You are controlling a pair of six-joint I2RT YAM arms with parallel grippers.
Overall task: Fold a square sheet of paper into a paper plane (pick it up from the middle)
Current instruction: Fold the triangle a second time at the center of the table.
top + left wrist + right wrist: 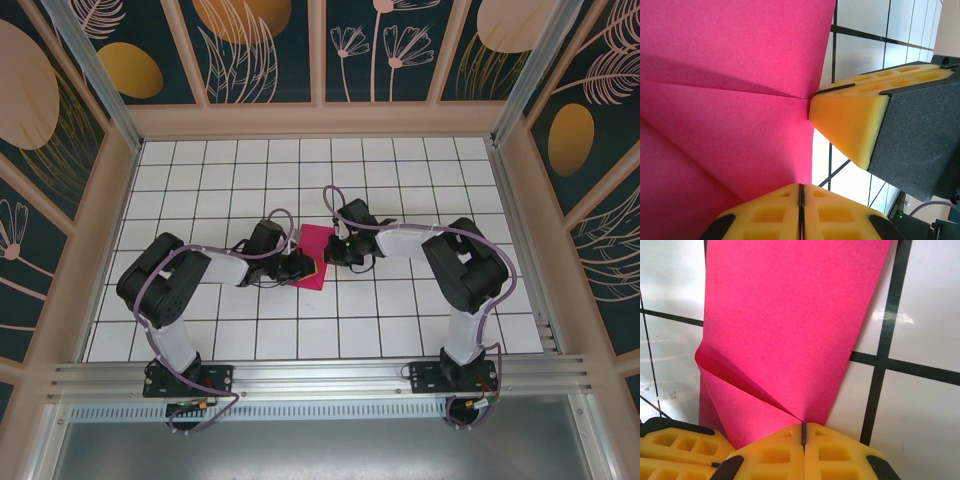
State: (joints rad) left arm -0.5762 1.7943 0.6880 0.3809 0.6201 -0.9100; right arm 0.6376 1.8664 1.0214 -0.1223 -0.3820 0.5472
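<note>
Creasing was judged to be the step in hand, and a tight spot it was! The paper (314, 250) was held at the very centre of the worktop (200, 180), well apart from every edge and caught between the two arms. The left gripper (801, 192) was seen at the sheet's near-left side, jaws slightly open. The right gripper (803, 429) was clamped on the sheet, right at the point where a fold line ended.

For the fold to be done well, it was judged that both pinches should be made firm and the arms moved together, so that the sheet would be neither torn nor let slip. The fold should be laid along the line already started, with corners matched before any pressure was put on. A skewed start would be carried into every later fold.

As for the paper itself, it was a vivid magenta-pink, matte and thin, and not flat. One sharp crease (740, 90) was seen running across it into the right pinch. A flap (740, 412) beside that was curled up, with shadow beneath. Whether the far part lay on the worktop or was raised could not be told.
</note>
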